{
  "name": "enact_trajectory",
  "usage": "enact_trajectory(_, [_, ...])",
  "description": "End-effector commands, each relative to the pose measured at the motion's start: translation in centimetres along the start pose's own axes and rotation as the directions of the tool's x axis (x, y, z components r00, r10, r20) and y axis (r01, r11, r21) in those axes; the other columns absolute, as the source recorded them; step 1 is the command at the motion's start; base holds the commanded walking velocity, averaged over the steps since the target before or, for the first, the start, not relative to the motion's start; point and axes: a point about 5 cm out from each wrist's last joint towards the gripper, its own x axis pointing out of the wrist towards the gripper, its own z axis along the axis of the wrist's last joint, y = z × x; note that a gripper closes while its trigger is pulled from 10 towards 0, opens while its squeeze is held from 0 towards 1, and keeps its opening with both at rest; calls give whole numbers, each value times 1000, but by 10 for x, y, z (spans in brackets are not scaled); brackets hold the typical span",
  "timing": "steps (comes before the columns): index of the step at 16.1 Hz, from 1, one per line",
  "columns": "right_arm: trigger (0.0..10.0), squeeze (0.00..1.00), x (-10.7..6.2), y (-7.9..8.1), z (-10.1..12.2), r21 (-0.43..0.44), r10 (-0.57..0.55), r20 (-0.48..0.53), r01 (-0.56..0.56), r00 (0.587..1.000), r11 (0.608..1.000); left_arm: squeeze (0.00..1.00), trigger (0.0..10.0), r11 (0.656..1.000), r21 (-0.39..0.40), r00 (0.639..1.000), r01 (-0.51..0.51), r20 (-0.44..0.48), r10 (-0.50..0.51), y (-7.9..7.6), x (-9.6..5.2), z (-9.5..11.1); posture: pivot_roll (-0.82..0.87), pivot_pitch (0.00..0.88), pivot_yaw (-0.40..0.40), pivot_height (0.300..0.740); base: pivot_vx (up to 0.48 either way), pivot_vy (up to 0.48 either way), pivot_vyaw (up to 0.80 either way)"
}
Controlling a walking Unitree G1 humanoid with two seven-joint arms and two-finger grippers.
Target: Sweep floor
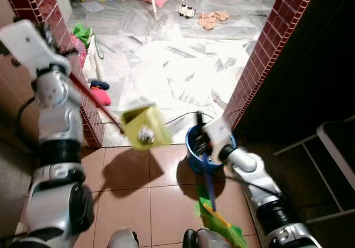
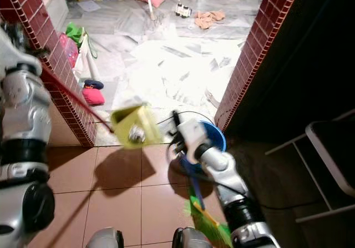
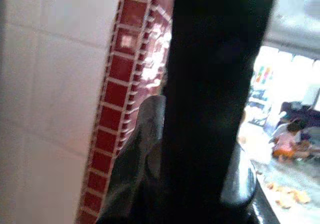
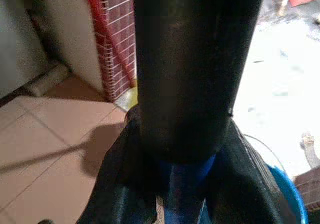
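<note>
Broom point(image 1: 213, 206): green bristles low by my feet, blue handle running up and away into my right gripper point(image 1: 201, 142), clamped on it.
Dustpan point(image 1: 145, 127): yellow, airborne; red handle slants to my left gripper point(image 3: 200, 134), grip unclear.
Bucket point(image 1: 191, 160): blue, behind broom.
Doorway: brick pillars point(image 1: 260, 54) flank bright marble floor point(image 1: 177, 65).

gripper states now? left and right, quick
Left gripper: raised by the brick pillar, closed on the dustpan's red handle.
Right gripper: closed on the broom's blue handle, over the blue bucket.
</note>
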Motion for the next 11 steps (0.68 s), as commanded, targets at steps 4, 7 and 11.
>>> enact_trajectory(4, [10000,0,-8,9,-10,81,8,-40,-5,999,997,0,10000,994,-71,994,84,77,-78,-40,11,18,-102,67,7,740,0,0,0])
enact_trajectory(7, [10000,0,-19,10,-11,82,0,-37,3,999,997,0,10000,989,-95,990,112,93,-103,-53,13,22,-116,77,25,740,0,0,0])
enact_trajectory(11, [10000,0,-54,6,-18,120,-103,-50,109,993,987,0,10000,980,-118,983,159,113,-146,-77,20,28,-143,87,50,740,0,0,0])
